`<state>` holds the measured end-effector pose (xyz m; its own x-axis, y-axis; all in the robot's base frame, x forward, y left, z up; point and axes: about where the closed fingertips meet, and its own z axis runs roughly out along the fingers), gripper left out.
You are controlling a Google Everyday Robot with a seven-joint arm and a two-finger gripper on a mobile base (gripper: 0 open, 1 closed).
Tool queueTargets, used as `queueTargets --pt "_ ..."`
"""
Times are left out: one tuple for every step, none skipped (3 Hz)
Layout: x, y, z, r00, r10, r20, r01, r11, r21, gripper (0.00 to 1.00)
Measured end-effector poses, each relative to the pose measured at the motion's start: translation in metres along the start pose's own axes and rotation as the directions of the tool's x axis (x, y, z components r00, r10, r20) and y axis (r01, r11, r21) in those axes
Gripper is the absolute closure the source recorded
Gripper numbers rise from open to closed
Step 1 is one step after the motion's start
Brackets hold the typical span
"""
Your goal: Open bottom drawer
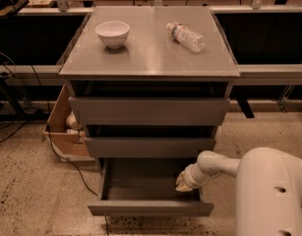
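The bottom drawer point(150, 208) of the grey cabinet stands pulled out, showing its grey box-like inside point(140, 181). Above it sit the middle drawer front point(149, 146) and the larger top drawer front point(148, 111), both pushed in. My gripper point(185, 183) reaches in from the right on a white arm point(217, 163) and is inside the open drawer near its right wall, behind the front panel.
A white bowl point(112, 33) and a plastic bottle point(186, 36) lying on its side rest on the cabinet top point(150, 58). A cardboard box point(62, 127) stands on the floor left of the cabinet, with a cable point(67, 163) trailing past it. My white body point(271, 195) fills the lower right.
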<state>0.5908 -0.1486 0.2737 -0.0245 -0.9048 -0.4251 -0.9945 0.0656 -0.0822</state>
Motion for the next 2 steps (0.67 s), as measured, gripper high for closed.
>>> queueTargets --pt "0.011 -0.007 0.023 0.999 0.041 0.032 -0.041 0.9991 -0.006 0.92" --pt "0.012 -0.011 0.046 0.993 0.089 0.08 -0.088 0.996 -0.018 1.0"
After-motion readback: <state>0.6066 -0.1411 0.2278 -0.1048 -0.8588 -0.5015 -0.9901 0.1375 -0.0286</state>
